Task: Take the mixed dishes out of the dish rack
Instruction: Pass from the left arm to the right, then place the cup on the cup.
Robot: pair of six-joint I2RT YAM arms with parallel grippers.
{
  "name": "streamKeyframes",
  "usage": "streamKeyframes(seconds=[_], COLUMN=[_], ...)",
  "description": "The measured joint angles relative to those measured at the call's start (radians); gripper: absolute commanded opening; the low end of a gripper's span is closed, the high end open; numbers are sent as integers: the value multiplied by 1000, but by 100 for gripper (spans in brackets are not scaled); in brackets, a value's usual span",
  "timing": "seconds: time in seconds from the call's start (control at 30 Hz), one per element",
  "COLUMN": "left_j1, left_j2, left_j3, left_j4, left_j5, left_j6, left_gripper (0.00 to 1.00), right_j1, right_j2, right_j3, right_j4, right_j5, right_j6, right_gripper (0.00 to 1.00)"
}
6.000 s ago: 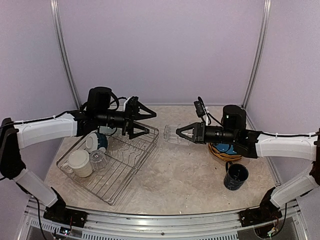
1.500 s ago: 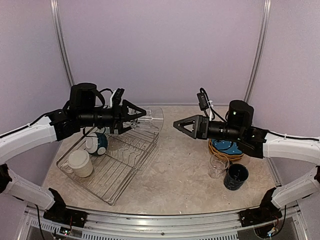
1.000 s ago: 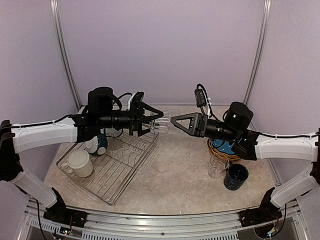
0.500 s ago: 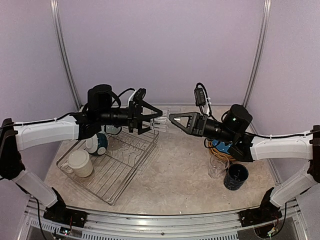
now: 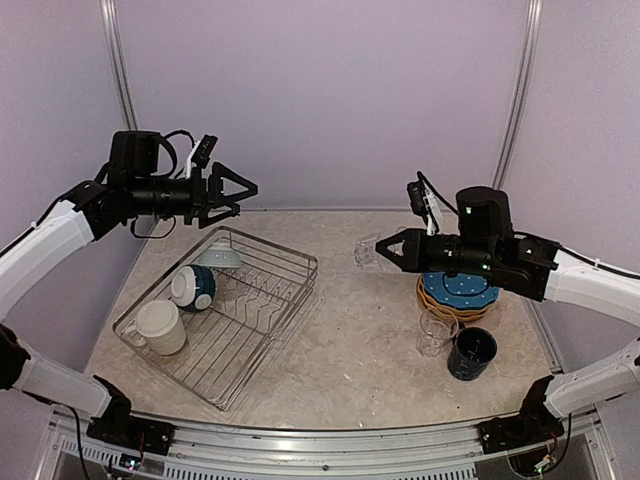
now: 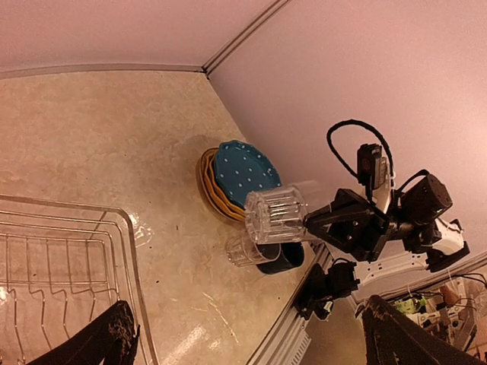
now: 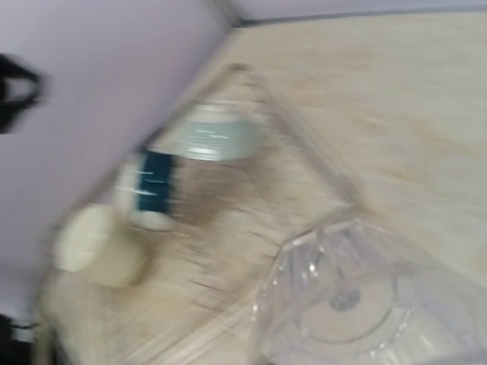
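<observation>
Right hand (image 5: 388, 250) clamped on clear glass (image 5: 366, 251), held sideways — presumably bound for plate stack (image 5: 458, 288) (right side); left hand (image 5: 243, 188) spread apart, empty, above dish rack (image 5: 285, 250).

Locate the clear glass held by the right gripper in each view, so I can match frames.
Top external: held clear glass right of centre, lying sideways at the tip of the right gripper.
Left wrist: centre of frame, ribbed base toward the camera.
Right wrist: lower right, close up and blurred.
Shared landmark: dish rack, lower left in top external, bottom left in left wrist, upper left and blurred in right wrist.
</observation>
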Motion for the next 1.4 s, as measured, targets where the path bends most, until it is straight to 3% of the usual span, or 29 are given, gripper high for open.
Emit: streamKeyframes(seconds=[0.2,0.47,0.6,1.03,1.4], left_j1=[11,42,42,44,59], left_j2=[-51,-101,-149,-179,-161], left_j3=[-14,-92,-105,-105,-105], left_j4=[-78,-108,-120,-124,-127], left_j5=[-110,-177,-209,-237,-245], left_j6=[137,207,229,251,251], left_gripper=[99,99,99,99,99], right_j1=[0,0,0,0,2], right_j2=[-39,68,172,161,157], right_j3=[193,331,323,219,183], right_j4=[-468,-899,-1004,-1007,-947], right_j5=[145,281,309,298,299], right_j6=[-97,-130,-130,-127,-137], right_gripper=[0,0,0,0,58])
